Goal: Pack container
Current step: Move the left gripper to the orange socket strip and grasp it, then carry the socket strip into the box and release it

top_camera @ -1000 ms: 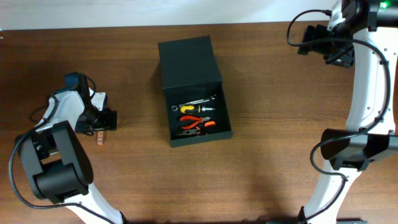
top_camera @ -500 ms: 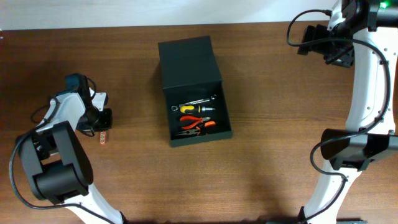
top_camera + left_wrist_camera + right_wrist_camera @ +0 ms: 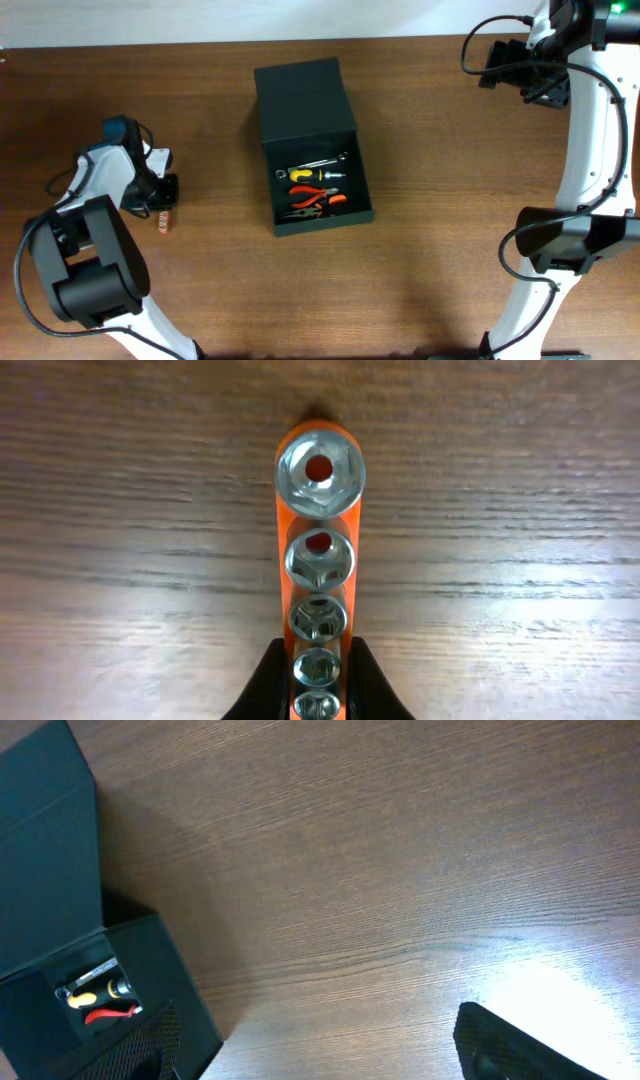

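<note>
Jaws of the left tool (image 3: 317, 652) pinched one end of an orange socket rail (image 3: 318, 550) lying on the table (image 3: 500, 560). Well off to its right sat the container (image 3: 305, 105), lid open. The right tool (image 3: 515, 72) was open and empty.

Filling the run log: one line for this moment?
left gripper: astride socket rail on table | right gripper: far from container | container: open, tools inside

Bare tabletop (image 3: 225, 150) between socket rail (image 3: 165, 221) and container (image 3: 300, 100): open passage. Container mouth open upward, lid laid back; pliers (image 3: 318, 200), screwdriver (image 3: 312, 175), wrench (image 3: 322, 160) crowding the floor.
</note>
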